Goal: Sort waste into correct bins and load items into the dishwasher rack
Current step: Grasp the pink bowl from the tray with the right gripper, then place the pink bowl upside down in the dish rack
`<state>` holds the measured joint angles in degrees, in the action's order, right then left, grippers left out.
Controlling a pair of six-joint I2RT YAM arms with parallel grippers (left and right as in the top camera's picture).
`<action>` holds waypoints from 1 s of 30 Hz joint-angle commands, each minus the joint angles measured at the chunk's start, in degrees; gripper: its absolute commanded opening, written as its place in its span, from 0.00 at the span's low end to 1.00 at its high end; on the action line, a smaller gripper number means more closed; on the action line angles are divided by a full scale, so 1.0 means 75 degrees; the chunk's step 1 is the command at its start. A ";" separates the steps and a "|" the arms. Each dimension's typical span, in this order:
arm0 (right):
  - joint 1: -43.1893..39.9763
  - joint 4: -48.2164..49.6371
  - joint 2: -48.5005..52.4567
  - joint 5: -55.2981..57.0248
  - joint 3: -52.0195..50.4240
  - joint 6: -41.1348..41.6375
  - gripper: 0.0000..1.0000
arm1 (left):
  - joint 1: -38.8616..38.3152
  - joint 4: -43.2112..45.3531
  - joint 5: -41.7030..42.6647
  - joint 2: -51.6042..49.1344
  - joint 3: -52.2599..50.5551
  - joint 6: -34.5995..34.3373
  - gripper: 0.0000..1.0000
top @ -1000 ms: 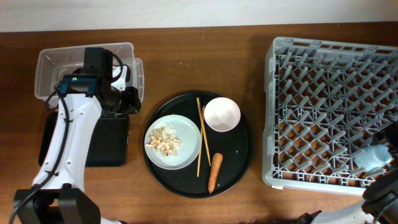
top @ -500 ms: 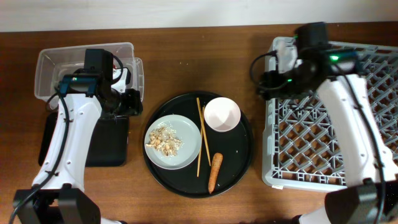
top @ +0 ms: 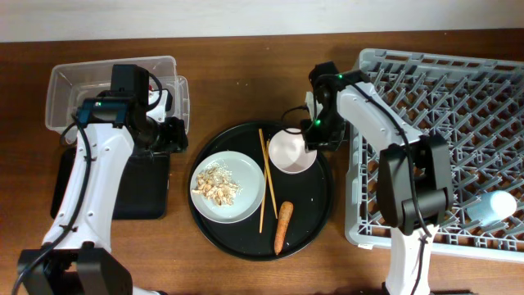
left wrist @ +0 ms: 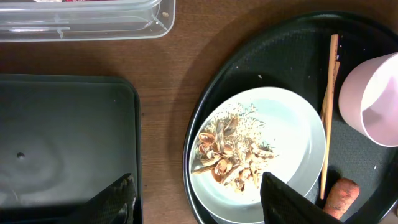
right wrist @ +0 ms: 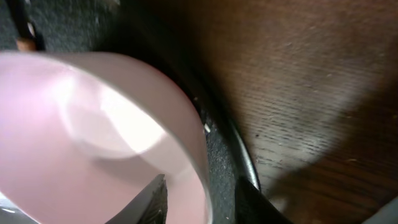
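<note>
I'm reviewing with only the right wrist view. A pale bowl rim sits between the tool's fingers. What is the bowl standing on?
Observer: The white bowl stands on the round black tray, beside the chopsticks.
Operator: Is anything in the rack?
Observer: Yes, the light-blue cup lies near the right edge of the dishwasher rack.
Operator: And the left arm?
Observer: The left tool is open and empty, off to the left of the round tray.
</note>
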<state>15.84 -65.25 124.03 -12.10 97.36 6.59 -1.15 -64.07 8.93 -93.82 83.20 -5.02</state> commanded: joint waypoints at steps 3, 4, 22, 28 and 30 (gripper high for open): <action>0.0137 0.0020 0.0009 0.0125 -0.0111 0.0195 0.14 | 0.0012 -0.0012 -0.0026 0.0122 0.0058 0.0038 0.64; 0.0137 0.0017 0.0009 0.0125 -0.0111 0.0201 0.13 | 0.0012 -0.0012 -0.0026 0.0122 0.0058 0.0038 0.64; -0.3293 0.2614 -0.3051 0.9839 0.0341 -0.0076 0.04 | 0.0012 0.0166 -0.0026 0.0122 0.0058 0.0038 0.64; -0.4371 0.2984 -0.1807 1.0538 0.0332 -0.0076 0.04 | 0.0012 0.0166 -0.0026 0.0122 0.0058 0.0038 0.64; -0.4476 0.2964 -0.1297 1.0526 0.0323 -0.0070 0.04 | 0.0012 0.0166 -0.0023 0.0122 0.0058 0.0038 0.64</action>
<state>-17.47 -43.03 112.97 64.18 99.33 5.76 -1.15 -62.92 8.93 -93.82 83.20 -5.02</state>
